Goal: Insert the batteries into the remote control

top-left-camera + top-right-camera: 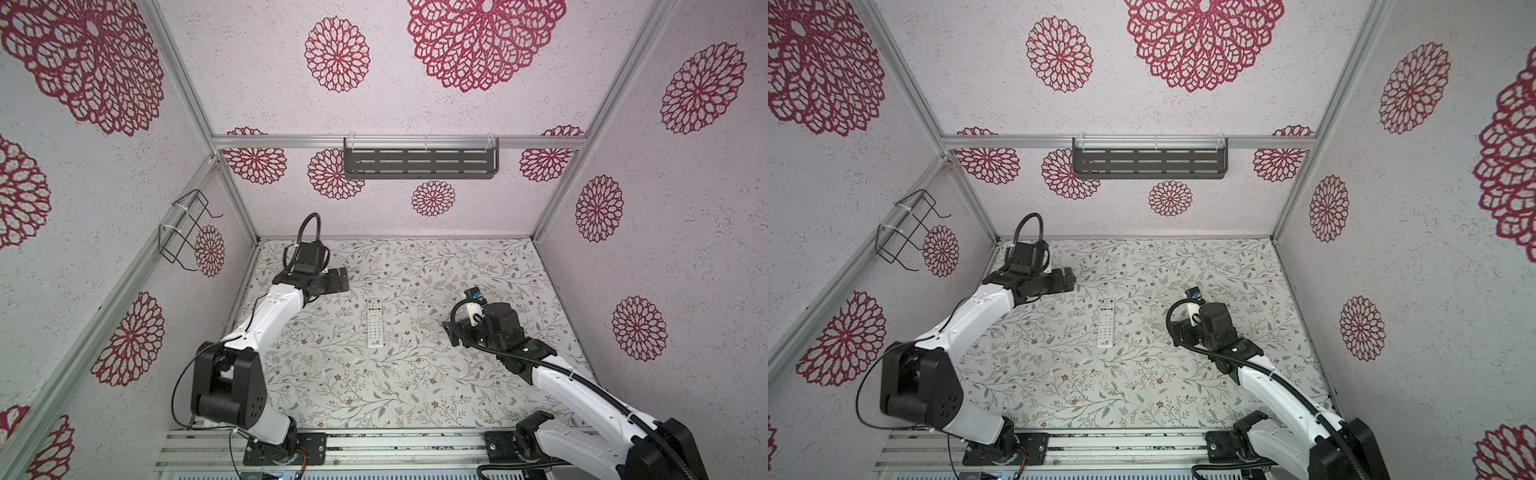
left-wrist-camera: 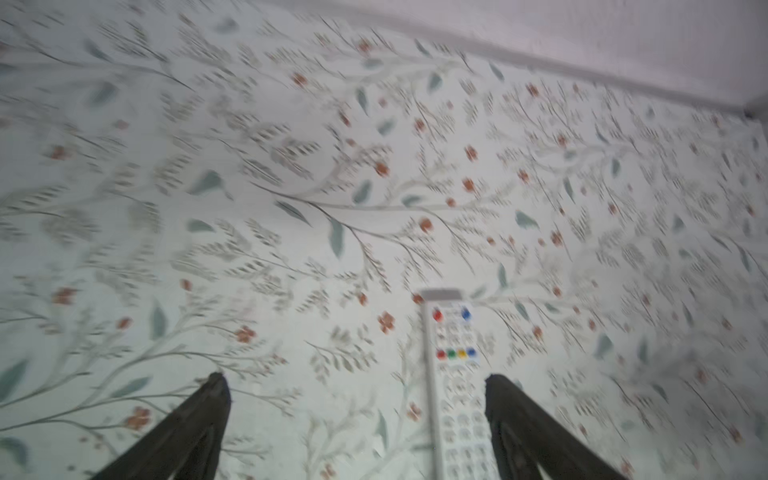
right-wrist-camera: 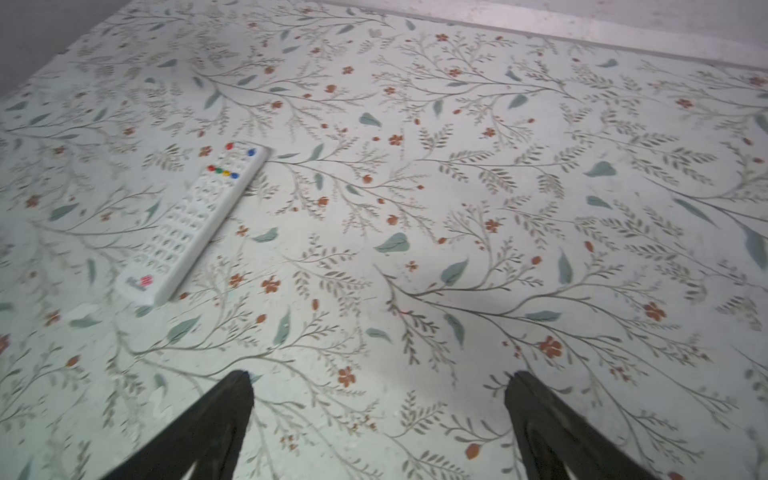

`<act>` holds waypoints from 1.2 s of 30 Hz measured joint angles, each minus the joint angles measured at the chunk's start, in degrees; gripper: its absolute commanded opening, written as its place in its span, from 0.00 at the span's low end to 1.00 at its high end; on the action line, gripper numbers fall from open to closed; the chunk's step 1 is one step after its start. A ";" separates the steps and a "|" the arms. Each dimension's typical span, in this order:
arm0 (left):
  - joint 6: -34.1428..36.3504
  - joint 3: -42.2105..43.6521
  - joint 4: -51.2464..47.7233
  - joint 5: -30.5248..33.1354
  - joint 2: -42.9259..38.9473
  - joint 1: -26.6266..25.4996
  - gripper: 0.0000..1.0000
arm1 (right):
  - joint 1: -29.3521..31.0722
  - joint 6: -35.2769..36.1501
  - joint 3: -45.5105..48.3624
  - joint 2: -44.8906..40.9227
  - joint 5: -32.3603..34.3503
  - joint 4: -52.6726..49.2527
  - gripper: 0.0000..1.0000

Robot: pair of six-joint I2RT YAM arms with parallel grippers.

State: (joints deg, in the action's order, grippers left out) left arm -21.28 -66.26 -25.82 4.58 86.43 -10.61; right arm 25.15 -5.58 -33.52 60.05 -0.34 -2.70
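My left claw (image 1: 337, 281) stands wide open with nothing in it, and my right claw (image 1: 450, 332) is open and empty too. The long slim white plastic remote control (image 1: 374, 323) lies flat on the pale floral-patterned table (image 1: 415, 395), about midway between my two arms. That is where either claw could reach it. Its face is up: the coloured buttons are at the far end and the red logo is at the near end, so the plain back is pressed to the table and hidden.

My left claw sits just beyond the coloured-button end, off to the side and clear of it. My left wrist view is blurred. There the remote control shows in the gap between the dark fingers (image 2: 511, 415), close to one of them, but I judge this is only the line of sight and not contact. My right claw is well apart on the other side, turned toward the remote control.

I see no small orange cylindrical batteries anywhere on the table. They may be inside already, but with the back facing down I cannot tell.
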 measured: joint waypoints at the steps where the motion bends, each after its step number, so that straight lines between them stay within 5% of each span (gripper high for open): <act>1: 0.52 1.90 2.16 3.26 -1.31 1.09 0.97 | -1.55 0.63 0.02 0.90 0.11 0.81 0.99; 5: 3.87 9.77 13.07 15.82 -3.06 4.96 0.97 | -8.15 4.00 0.57 6.01 1.16 6.54 0.99; 10: 5.97 16.79 23.50 21.49 -0.85 9.18 0.97 | -18.32 5.75 5.11 12.90 0.61 18.47 0.99; 17: 10.99 28.24 39.60 21.57 2.54 10.93 0.97 | -23.37 7.63 8.63 22.38 0.66 31.08 0.99; 36: 13.29 45.48 75.89 20.24 3.30 13.27 0.97 | -27.36 6.99 20.35 28.00 -4.46 66.34 0.99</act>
State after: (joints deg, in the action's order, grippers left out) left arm -7.99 -20.78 50.06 24.82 89.73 2.66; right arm -2.22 1.41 -13.17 88.05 -4.80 63.64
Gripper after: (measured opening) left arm 0.973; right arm 0.990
